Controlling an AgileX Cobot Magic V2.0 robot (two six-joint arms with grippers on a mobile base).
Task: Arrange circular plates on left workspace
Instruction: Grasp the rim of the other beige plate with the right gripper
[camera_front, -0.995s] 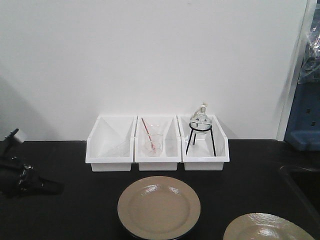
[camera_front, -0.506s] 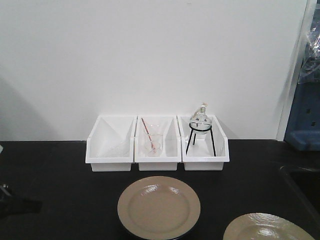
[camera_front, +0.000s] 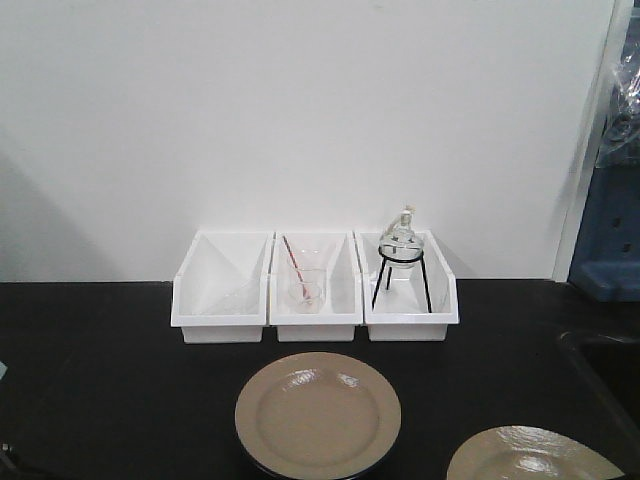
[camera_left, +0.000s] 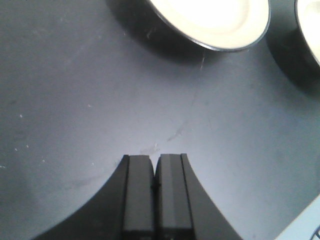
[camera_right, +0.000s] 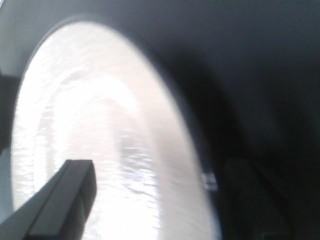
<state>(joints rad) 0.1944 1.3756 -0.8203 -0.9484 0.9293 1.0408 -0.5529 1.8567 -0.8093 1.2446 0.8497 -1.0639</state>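
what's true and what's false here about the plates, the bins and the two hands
1. Two beige plates are in view, the centre plate and the right plate: true.
2. The left hand grips a plate: false, it is shut on nothing above bare countertop.
3. The black tripod stands on the countertop: false, it stands in the right bin.
4. The right hand is open, its fingers either side of a plate's rim: true.

plates (camera_front: 318, 415) beige-tan, dark rim | countertop (camera_front: 120, 380) matte black | bins (camera_front: 220, 330) white | wall (camera_front: 300, 120) white
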